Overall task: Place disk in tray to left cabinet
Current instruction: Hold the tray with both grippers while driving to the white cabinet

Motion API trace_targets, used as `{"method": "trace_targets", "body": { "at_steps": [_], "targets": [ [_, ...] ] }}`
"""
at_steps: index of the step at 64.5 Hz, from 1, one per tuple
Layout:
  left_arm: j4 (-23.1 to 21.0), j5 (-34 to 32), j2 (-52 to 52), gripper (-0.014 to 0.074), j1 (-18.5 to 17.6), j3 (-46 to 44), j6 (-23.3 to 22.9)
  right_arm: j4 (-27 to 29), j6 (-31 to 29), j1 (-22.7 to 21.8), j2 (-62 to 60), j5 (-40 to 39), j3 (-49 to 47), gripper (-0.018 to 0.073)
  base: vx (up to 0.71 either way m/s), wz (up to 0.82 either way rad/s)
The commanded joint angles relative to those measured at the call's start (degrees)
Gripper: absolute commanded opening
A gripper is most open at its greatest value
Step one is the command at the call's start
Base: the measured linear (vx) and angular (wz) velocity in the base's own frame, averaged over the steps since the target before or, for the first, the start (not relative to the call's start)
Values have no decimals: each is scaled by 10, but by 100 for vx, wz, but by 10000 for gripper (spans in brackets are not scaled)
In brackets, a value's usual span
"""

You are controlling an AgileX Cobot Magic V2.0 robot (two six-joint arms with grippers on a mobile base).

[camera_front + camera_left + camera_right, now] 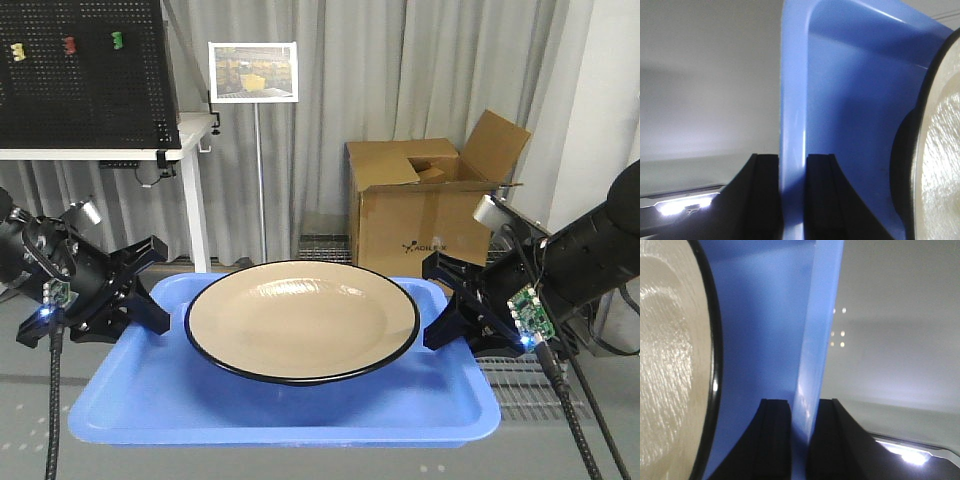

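The beige disk [300, 318] with a thin black rim lies in the middle of the bright-blue tray [280, 410]. My left gripper [158, 287] is shut on the tray's left rim, and my right gripper [440, 300] is shut on its right rim, holding the tray level between them. In the left wrist view the black jaws of the left gripper [792, 165] clamp the tray rim [792, 100], with the disk [940, 165] at the right edge. In the right wrist view the right gripper [799, 410] clamps the rim [822, 315], with the disk [670, 365] at the left. The cabinet is out of view.
An open cardboard box [420, 205] stands behind the tray at the right. A white table [100, 150] with a black pegboard [85, 70] is at the back left. A sign on a pole [253, 72] stands before grey curtains. A metal grating [530, 385] lies on the floor at the right.
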Motion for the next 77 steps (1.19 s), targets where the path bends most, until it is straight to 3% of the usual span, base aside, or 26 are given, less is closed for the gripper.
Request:
{"method": "trace_targets", "body": {
  "at_steps": [1,77],
  "targets": [
    [-117,12,-33,0,-17,-20,-10,99,-7,11,-31,-20,-23,-4,59,-3],
    [-117,12,-33,0,-17,-20,-10,99,-7,11,-31,-22,-23,-4,47,-17]
  ]
}}
